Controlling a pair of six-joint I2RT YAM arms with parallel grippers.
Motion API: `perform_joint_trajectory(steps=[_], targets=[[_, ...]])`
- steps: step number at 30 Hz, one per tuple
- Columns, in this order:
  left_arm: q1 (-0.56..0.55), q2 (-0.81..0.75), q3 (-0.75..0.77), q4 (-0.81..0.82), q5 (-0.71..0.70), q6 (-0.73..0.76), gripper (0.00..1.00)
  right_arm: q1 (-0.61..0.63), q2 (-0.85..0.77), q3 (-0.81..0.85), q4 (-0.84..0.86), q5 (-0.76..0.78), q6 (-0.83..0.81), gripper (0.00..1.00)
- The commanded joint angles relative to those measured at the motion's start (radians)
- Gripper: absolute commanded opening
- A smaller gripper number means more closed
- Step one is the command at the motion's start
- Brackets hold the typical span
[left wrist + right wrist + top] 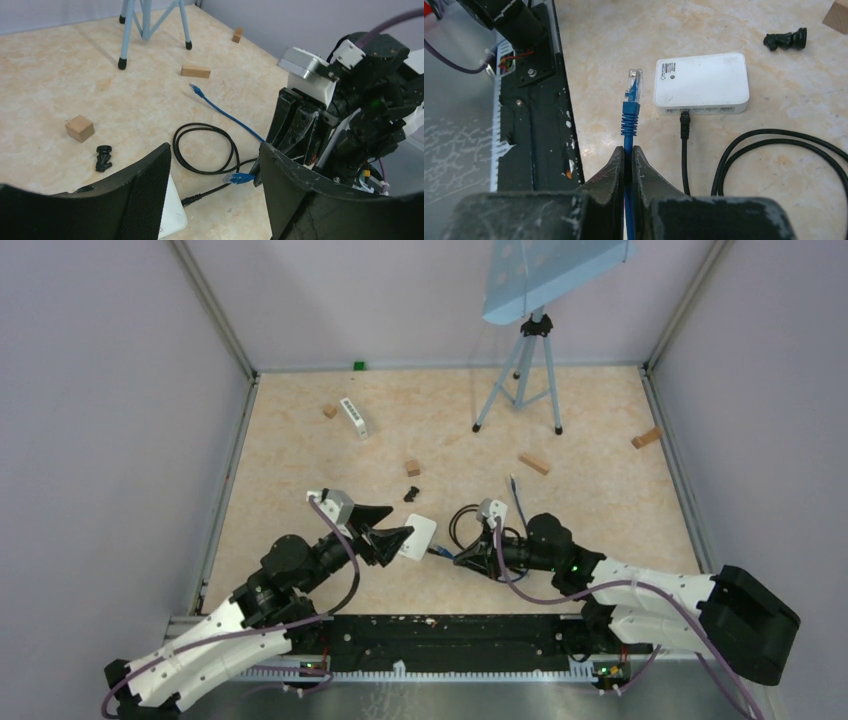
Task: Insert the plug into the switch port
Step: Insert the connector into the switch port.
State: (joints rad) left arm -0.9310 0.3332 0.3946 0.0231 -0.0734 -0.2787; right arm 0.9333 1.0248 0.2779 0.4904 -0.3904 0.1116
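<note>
The white switch [701, 82] lies flat on the table, its port side toward my right gripper, with a black cable [684, 125] plugged into one port. My right gripper [628, 150] is shut on the blue cable just behind the clear plug [633, 82]. The plug hangs right of the switch, apart from it and level with its side. In the top view the plug [437, 552] sits just right of the switch [418, 536]. My left gripper [215, 146] stands open. A corner of the switch [172, 212] shows against its left finger [145, 195], while the other finger is well clear of it.
The black cable loops [465, 523] behind my right gripper. The blue cable's other end [196, 90] lies loose farther back. A small black piece [411, 494], wooden blocks [413, 468] [534, 463], a white strip [354, 417] and a tripod [520, 380] stand beyond. The black base rail [534, 100] lies on the near side of the plug.
</note>
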Motion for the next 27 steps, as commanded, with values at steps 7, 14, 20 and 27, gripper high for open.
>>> perform_joint_trajectory(steps=[7, 14, 20, 27], targets=[[-0.003, 0.157, 0.007, 0.057, 0.159, -0.083, 0.73, -0.093, -0.021, -0.069, 0.213, -0.246, 0.244, 0.00], [-0.002, 0.211, -0.077, 0.258, 0.372, -0.177, 0.83, -0.144, -0.025, -0.096, 0.354, -0.361, 0.349, 0.00], [-0.003, 0.207, -0.119, 0.322, 0.388, -0.209, 0.85, -0.148, -0.029, -0.098, 0.402, -0.391, 0.367, 0.00], [-0.003, 0.263, -0.140, 0.425, 0.460, -0.229, 0.65, -0.148, -0.016, -0.084, 0.432, -0.431, 0.378, 0.00]])
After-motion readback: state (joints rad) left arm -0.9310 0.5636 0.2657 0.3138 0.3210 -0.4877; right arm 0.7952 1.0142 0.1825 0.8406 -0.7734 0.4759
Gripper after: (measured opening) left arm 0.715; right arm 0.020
